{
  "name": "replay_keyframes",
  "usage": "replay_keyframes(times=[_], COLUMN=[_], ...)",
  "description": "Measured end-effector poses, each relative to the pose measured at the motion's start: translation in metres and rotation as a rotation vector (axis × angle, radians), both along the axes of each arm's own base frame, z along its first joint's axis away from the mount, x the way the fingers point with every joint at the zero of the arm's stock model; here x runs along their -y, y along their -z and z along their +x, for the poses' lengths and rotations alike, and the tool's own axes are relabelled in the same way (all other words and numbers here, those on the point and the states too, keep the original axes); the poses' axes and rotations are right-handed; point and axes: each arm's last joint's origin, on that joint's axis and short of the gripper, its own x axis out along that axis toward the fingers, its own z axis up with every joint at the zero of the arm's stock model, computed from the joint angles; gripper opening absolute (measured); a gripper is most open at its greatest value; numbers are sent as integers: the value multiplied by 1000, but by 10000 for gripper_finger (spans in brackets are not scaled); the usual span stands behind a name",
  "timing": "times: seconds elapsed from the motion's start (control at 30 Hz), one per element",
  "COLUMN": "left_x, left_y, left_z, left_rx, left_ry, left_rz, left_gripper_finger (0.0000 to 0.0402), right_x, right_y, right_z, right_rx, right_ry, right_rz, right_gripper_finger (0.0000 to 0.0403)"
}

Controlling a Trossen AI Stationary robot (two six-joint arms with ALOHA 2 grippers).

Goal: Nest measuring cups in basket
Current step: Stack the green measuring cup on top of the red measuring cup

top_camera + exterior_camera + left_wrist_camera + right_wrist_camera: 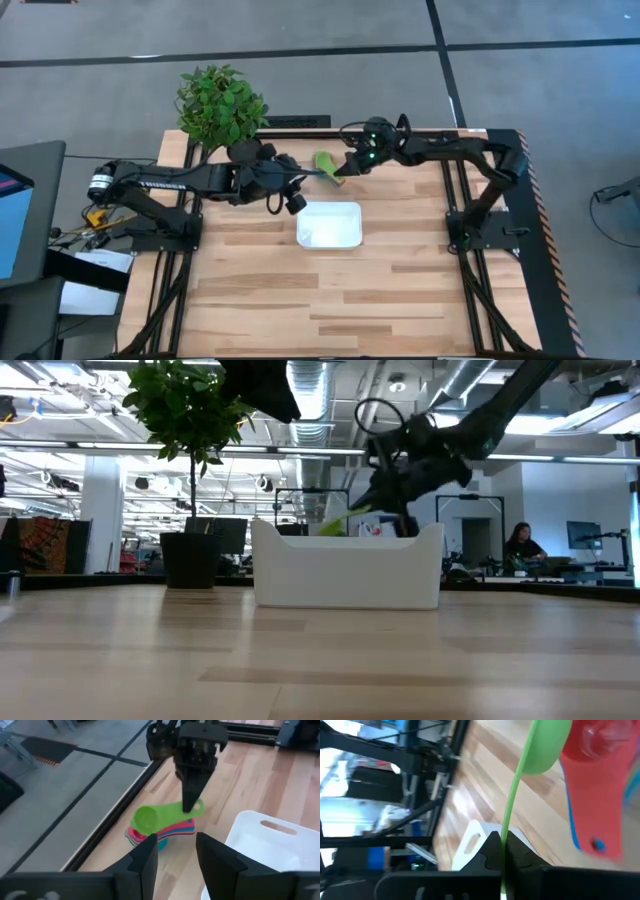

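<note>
The green measuring cup (147, 819) is tilted above a stack of the other cups (162, 834), which shows red, pink and light blue rims and sits on the table near its far edge. My right gripper (192, 805) is shut on the green cup, which also shows in the high view (325, 160). My left gripper (175, 855) is open and hovers in the air to the left of the stack, holding nothing. The basket (345, 565) stands on the table with nothing in it. My right gripper pinches the green cup's flat handle (196, 809) near its free end between its two fingers, coming from the right and slanting down. The handle shows edge-on between the fingers (504, 837). The cup is tilted, its bowl (545, 745) just over the stack; whether it touches the stack I cannot tell.
A potted plant (220, 105) stands at the table's far left corner, close behind my left arm. The table's far edge and its dark frame rail (115, 815) run just beyond the stack. Bare wood (330, 300) stretches from the basket to the near edge.
</note>
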Motion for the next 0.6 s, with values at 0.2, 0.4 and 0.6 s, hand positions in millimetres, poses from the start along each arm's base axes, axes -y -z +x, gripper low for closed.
replay_keyframes(times=[0.2, 0.4, 0.6], left_x=[-7, -12, -18], left_y=[2, 5, 5], left_z=[-1, -4, -5], left_rx=[-12, -36, -43], left_ry=[-30, -52, -73], left_rz=[-10, -29, -33], left_gripper_finger=[125, 125, 125], right_x=[22, 32, 37], right_y=[24, 35, 38], right_z=[7, 2, -5], right_rx=[85, 62, 25], right_ry=[-22, -6, -6], right_rz=[58, 77, 90], right_gripper_finger=[6, 8, 11])
